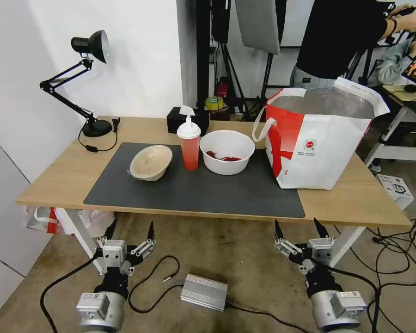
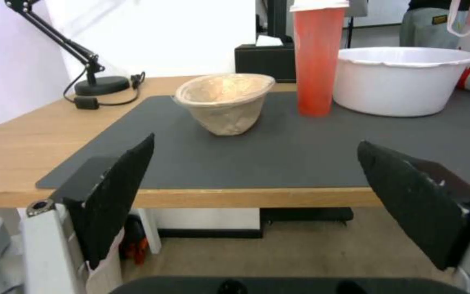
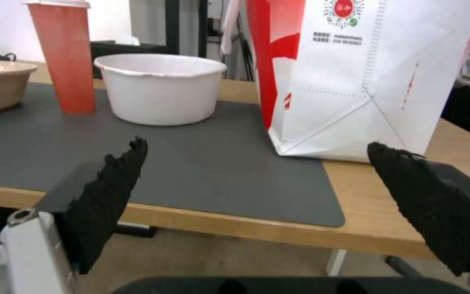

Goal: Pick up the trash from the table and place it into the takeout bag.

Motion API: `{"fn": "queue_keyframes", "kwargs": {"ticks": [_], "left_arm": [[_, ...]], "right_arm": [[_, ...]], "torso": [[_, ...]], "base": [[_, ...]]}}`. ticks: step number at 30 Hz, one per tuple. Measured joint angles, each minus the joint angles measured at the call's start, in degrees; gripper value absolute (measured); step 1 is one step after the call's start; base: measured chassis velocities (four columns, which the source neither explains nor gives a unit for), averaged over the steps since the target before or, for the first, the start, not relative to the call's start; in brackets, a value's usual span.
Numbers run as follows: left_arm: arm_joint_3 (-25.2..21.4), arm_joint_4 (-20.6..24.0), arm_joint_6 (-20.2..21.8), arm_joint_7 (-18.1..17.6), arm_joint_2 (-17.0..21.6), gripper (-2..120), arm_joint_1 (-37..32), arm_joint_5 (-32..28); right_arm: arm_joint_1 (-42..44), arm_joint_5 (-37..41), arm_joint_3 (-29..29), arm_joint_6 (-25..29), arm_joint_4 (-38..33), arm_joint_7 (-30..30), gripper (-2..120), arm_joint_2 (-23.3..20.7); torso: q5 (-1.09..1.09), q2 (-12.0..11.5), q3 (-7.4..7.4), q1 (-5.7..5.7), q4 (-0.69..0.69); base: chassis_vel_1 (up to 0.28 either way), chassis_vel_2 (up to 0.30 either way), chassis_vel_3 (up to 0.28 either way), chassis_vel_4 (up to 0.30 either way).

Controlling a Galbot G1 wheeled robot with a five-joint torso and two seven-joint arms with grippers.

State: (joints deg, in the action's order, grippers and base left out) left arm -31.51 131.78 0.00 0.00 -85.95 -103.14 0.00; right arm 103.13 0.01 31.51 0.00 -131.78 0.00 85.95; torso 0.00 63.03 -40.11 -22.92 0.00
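Note:
On the dark grey mat [image 1: 194,192] of the table [image 1: 55,178] stand a beige bowl [image 1: 150,162] [image 2: 224,102], tilted, a red drink cup [image 1: 189,148] [image 2: 315,57] [image 3: 65,53] with a white lid, and a wide white bowl [image 1: 227,151] [image 2: 401,79] [image 3: 159,87] with red scraps. The takeout bag [image 1: 316,138] [image 3: 355,77] stands open at the right of the mat. My left gripper [image 1: 130,227] [image 2: 254,143] and right gripper [image 1: 296,225] [image 3: 257,145] are held open a little above and in front of the table's near edge, holding nothing.
A black desk lamp [image 1: 85,83] stands at the table's back left and a black tissue box [image 1: 187,119] behind the cup. On the floor lie a silver box [image 1: 204,291] and cables. A bag [image 1: 69,219] sits under the table's left end.

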Motion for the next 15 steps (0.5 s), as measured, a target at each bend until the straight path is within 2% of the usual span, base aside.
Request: {"fn": "queue_keyframes", "kwargs": {"ticks": [15], "left_arm": [[0.00, 0.00, 0.00, 0.00, 0.00, 100, 0.00, 0.00]], "right_arm": [[0.00, 0.00, 0.00, 0.00, 0.00, 0.00, 100, 0.00]], "torso": [[0.00, 0.00, 0.00, 0.00, 0.00]], "base": [[0.000, 0.000, 0.000, 0.000]]}}
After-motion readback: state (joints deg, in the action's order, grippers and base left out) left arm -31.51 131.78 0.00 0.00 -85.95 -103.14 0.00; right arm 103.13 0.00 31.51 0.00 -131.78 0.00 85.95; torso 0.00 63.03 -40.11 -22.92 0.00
